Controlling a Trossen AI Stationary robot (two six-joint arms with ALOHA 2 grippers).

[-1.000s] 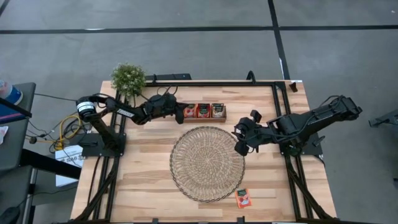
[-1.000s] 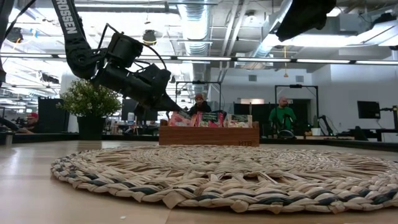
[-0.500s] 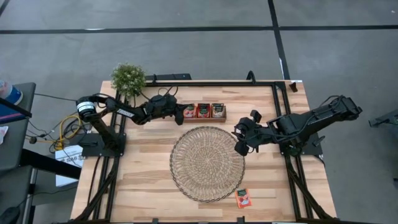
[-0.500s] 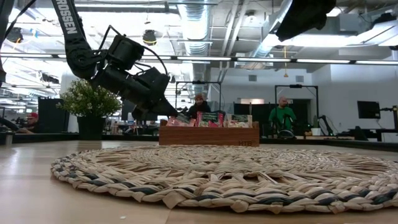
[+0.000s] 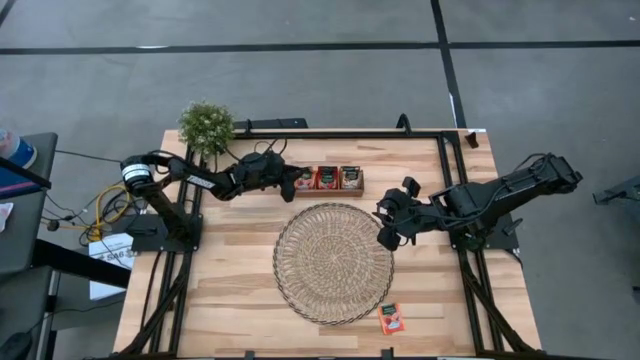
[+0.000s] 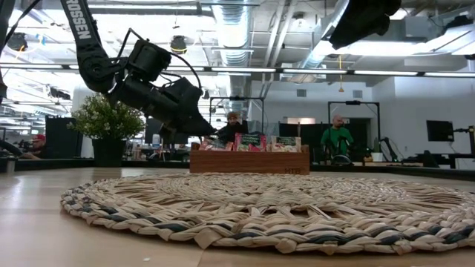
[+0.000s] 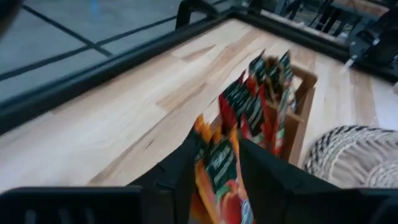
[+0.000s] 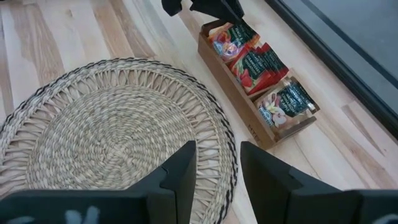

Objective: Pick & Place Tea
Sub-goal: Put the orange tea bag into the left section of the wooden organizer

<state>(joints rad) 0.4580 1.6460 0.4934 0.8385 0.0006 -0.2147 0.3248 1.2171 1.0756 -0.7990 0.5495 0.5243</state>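
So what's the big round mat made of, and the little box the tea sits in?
The round mat looks woven from dried straw or grass: pale twisted strands spiralling out, with darker strands looped through its open edge. The little box looks like plain brown wood, matte, with thin dividers. The tea sachets in it look like glossy printed paper or foil; which one is hard to tell.
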